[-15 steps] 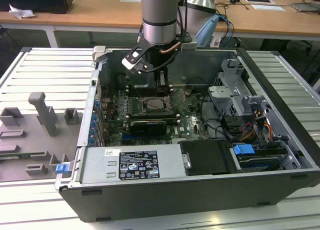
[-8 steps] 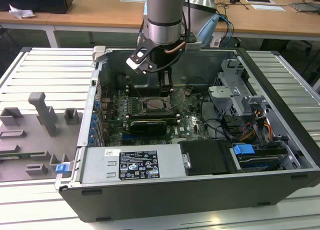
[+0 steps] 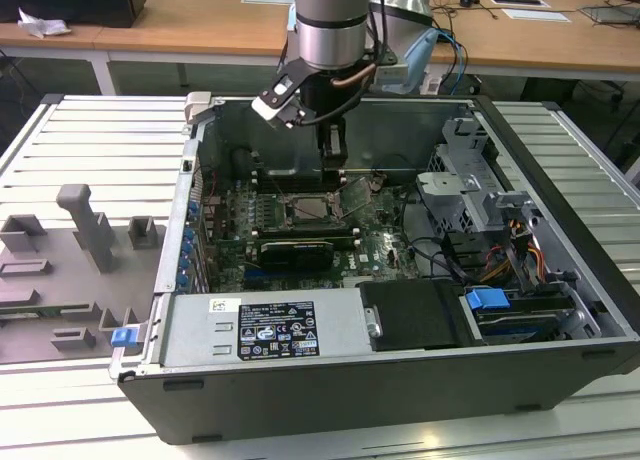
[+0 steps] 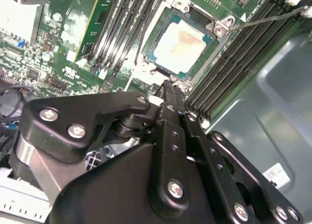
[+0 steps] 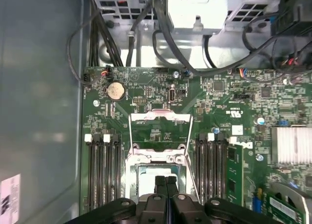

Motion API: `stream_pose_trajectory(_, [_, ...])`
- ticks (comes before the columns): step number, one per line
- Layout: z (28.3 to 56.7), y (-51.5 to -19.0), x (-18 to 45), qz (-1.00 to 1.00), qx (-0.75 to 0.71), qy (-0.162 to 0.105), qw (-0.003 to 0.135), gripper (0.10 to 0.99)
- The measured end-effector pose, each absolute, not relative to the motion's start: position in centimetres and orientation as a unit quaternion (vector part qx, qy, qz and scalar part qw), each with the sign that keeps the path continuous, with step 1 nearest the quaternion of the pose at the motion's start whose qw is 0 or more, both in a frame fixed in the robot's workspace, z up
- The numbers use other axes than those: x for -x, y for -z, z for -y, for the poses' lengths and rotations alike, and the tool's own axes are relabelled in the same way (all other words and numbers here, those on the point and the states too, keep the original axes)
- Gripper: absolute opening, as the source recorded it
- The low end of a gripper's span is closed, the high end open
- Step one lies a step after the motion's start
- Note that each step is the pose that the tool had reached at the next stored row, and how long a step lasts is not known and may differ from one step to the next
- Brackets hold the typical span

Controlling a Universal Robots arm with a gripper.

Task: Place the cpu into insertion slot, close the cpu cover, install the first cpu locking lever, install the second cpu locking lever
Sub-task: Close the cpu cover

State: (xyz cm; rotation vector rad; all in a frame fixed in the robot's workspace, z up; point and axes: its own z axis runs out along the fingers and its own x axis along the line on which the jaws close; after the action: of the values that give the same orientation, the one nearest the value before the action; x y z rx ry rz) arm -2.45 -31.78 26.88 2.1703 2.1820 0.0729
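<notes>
**Gripper.** The gripper [image 5: 165, 181] has both black fingers pressed together, with no gap between them and nothing visible clamped at the tips. In both wrist views the fingertips stand over the near edge of the insertion slot [image 4: 220, 27], at the rim of its metal frame. Contact with the frame cannot be determined.

**Cpu.** The cpu [image 4: 183, 41] lies flat and square in the insertion slot, with its pale silvery top facing up (a faint brownish patch shows on the surface). It sits just beyond the fingertips.

**Cpu cover.** The cpu cover [image 5: 159, 117] is open. It is folded back off the slot on the far side from the gripper, and green board shows through its square opening.

**Locking lever.** A thin metal locking lever [image 4: 270, 17] runs from one corner of the slot out over the memory slots [image 4: 239, 53], clear of the cover.

**Surroundings.**
- On the motherboard [image 5: 219, 102] beyond the cover sit a coin cell [image 5: 115, 91] and a finned heat sink [image 5: 291, 145].
- Black cables [image 5: 161, 29] loop across the board's far edge.
- In the exterior view the arm [image 3: 330, 20] descends from above into the open computer case [image 3: 560, 230].
- The case rests on a ribbed grey table [image 3: 90, 130].
</notes>
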Motion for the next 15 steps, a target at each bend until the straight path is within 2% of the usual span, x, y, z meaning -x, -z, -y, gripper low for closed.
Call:
stream_pose_trajectory(7, [31.8, -27.1, 0.1, -0.709, -0.705, -0.017, 0.026, 0.106])
stream_pose_trajectory(15, [31.8, -27.4, -0.6, -0.709, -0.705, -0.016, 0.025, 0.106])
